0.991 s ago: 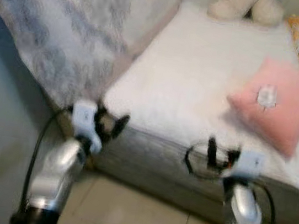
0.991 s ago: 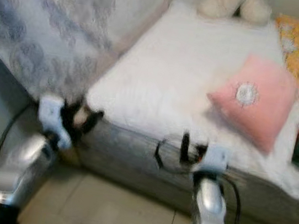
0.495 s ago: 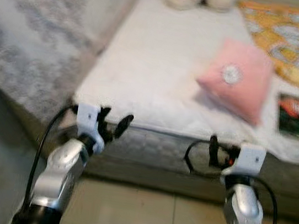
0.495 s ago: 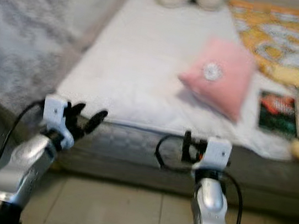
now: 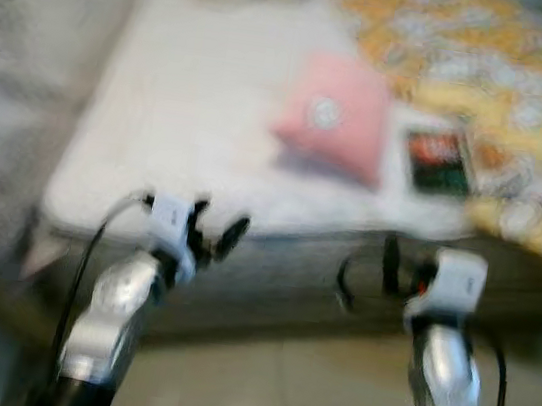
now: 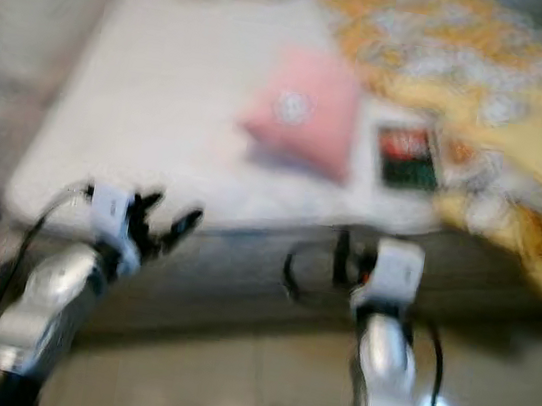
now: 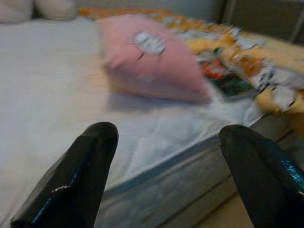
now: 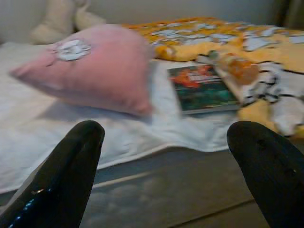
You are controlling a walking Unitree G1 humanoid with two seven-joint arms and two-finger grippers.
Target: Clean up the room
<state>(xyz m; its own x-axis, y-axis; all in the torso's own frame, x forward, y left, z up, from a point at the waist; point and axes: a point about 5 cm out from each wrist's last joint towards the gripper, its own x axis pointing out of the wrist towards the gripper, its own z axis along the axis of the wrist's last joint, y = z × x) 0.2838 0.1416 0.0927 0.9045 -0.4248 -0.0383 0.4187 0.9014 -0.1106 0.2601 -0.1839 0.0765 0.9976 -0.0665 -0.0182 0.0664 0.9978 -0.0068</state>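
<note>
Left eye view, blurred: a bed (image 5: 179, 140) with a white sheet carries a pink pillow (image 5: 331, 123), a book (image 5: 438, 161) just beside it and a yellow blanket (image 5: 490, 82). Both tools hover before the bed's near edge, above the floor (image 5: 276, 385).

Left wrist view: the left tool (image 7: 166, 161) has its fingers (image 7: 80, 175) spread apart, empty, facing the pillow.

Right wrist view: the right tool (image 8: 166, 156) likewise stands wide apart, facing pillow and book.

On the bed (image 5: 182, 120), a book (image 8: 202, 89) lies right of the pillow (image 8: 90, 69).
</note>
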